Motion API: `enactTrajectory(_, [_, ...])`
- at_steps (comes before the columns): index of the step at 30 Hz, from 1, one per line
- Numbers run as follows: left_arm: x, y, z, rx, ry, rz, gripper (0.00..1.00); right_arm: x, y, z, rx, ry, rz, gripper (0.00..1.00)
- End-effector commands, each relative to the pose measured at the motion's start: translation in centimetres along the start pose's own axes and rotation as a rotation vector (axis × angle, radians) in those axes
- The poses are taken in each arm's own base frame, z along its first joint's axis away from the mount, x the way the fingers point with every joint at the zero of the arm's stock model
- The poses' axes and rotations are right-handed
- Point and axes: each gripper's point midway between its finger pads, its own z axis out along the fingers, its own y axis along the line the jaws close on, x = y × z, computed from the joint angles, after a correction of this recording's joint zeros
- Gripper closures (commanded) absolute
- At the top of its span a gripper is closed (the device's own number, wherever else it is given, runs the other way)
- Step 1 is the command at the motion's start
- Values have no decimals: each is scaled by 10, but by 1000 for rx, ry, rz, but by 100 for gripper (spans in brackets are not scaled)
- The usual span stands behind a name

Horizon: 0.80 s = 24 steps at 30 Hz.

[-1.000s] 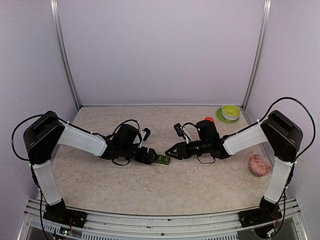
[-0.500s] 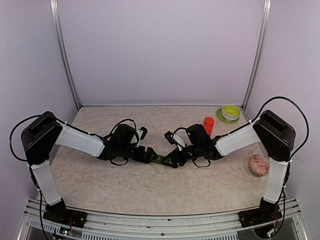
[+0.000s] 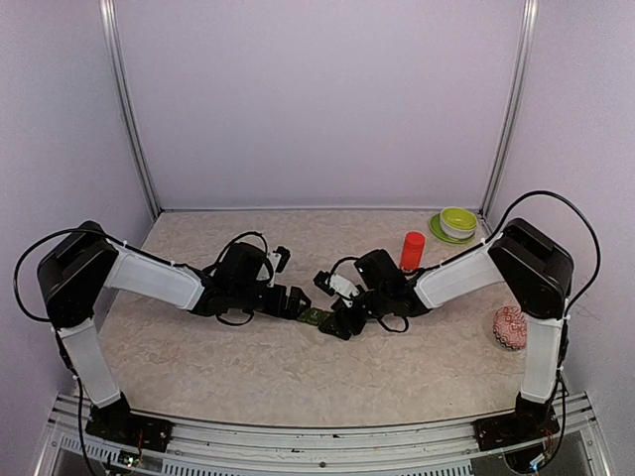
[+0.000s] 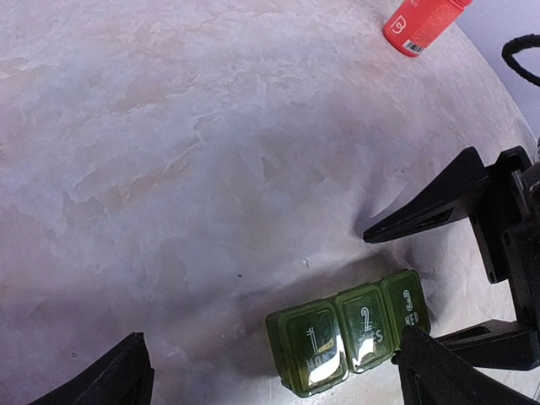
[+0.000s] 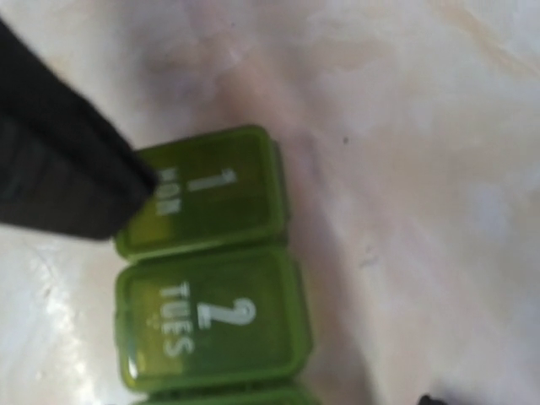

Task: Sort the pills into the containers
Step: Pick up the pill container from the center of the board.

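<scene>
As lids (image 5: 207, 333) sit shut, green containers (image 4: 350, 342), contents unseen.

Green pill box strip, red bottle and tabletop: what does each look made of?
The containers: likely translucent green plastic; the glossy lids catch highlights and carry white day lettering. The red-orange bottle: probably opaque plastic, smooth, with a white printed label. The table: a matte beige surface with marble-like veining; laminate or stone cannot be told.

Side access to the containers (image 3: 316, 317) is blocked by the left gripper (image 3: 297, 303) and the right gripper (image 3: 337, 322). Bare table (image 3: 248, 372) is left in front. The red-orange bottle (image 3: 412, 251) is set well apart.
</scene>
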Motion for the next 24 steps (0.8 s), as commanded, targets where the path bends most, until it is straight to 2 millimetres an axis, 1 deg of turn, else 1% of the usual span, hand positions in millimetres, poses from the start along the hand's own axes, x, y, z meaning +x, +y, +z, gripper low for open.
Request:
enactTrajectory(1, [-6,-1,-3,16,-20,-7,1,21,6,14,7,75,-59,26])
enactTrajectory(3, [-6,-1,-3,16,-20,-7,1,20,9,15,-3,73,-75,27])
enactTrajectory(7, [-6,0,-3,15,-19,-8,1,19,10,16,-12,69,-81,35])
enactTrajectory(9, [-6,0,-3,16,-18,-9,1,17,11,13,-10,60,-85,40])
enactTrajectory(15, [-6,0,-2,20,-18,-9,1,5,14,3,-8,11,-108,50])
enactTrajectory(24, [-3,-1,0,39,-7,-12,1,-13,22,-11,-16,-48,-152,55])
